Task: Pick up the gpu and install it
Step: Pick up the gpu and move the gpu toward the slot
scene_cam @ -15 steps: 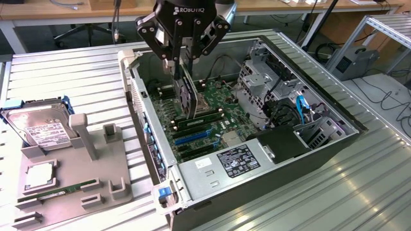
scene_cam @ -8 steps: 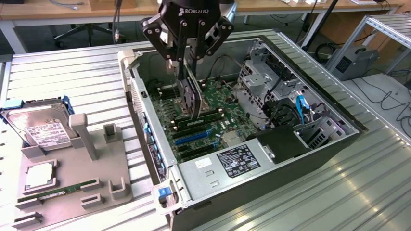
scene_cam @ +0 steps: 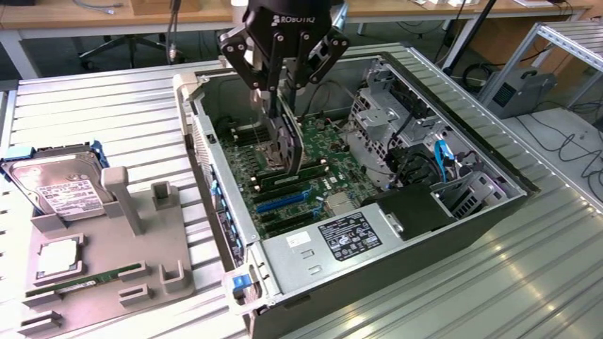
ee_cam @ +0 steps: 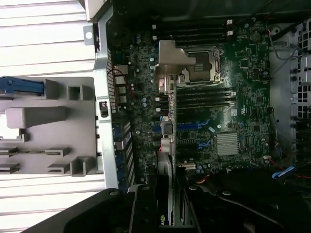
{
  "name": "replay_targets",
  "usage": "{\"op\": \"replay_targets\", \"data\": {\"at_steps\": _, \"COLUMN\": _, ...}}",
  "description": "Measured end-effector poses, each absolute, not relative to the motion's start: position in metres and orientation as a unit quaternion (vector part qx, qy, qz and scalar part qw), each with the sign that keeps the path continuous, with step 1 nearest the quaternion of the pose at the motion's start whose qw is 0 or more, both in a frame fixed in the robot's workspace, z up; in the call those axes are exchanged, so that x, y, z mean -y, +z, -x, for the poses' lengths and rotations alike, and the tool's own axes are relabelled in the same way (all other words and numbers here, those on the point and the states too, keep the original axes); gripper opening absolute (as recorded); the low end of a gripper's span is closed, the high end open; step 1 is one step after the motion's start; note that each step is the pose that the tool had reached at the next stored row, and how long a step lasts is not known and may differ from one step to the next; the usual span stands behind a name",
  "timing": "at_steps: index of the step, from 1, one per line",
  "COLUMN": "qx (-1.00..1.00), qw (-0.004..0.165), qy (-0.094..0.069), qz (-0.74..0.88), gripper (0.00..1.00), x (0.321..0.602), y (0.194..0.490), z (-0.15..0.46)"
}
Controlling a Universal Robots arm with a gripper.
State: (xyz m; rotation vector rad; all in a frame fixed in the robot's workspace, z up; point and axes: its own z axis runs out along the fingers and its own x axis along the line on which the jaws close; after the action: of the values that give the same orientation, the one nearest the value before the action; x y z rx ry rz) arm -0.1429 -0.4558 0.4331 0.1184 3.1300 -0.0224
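Exterior view: camera high, off arm, angled down on open PC case (scene_cam: 424,268) lying on slatted table (scene_cam: 94,106); mid-range.
Wrist view: close, looking straight down past gripper (ee_cam: 167,209) into case.
Shared: motherboard (scene_cam: 325,180), grey parts holder (scene_cam: 104,247), gpu (scene_cam: 287,145) clamped in gripper.

The gripper (scene_cam: 279,88) hangs over the open computer case (scene_cam: 200,134), its fingers closed on the top of the graphics card (scene_cam: 287,145). The card hangs upright on edge, its lower end well above the slots of the green motherboard (scene_cam: 325,180). On the exterior view's left, a grey holder (scene_cam: 104,240) on the slatted metal table (scene_cam: 104,106) carries a hard drive (scene_cam: 58,189) and a green memory stick (scene_cam: 85,282).
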Motion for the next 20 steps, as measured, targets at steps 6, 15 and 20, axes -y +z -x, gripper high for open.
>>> {"op": "replay_targets", "data": {"at_steps": 6, "qx": -0.999, "qw": 0.005, "qy": -0.007, "qz": -0.038, "gripper": 0.26, "x": 0.456, "y": 0.430, "z": 0.136}}
{"op": "replay_targets", "data": {"at_steps": 15, "qx": -0.999, "qw": 0.005, "qy": -0.008, "qz": -0.038, "gripper": 0.26, "x": 0.456, "y": 0.426, "z": 0.127}}
{"op": "replay_targets", "data": {"at_steps": 20, "qx": -0.999, "qw": 0.005, "qy": -0.008, "qz": -0.038, "gripper": 0.26, "x": 0.456, "y": 0.424, "z": 0.123}}
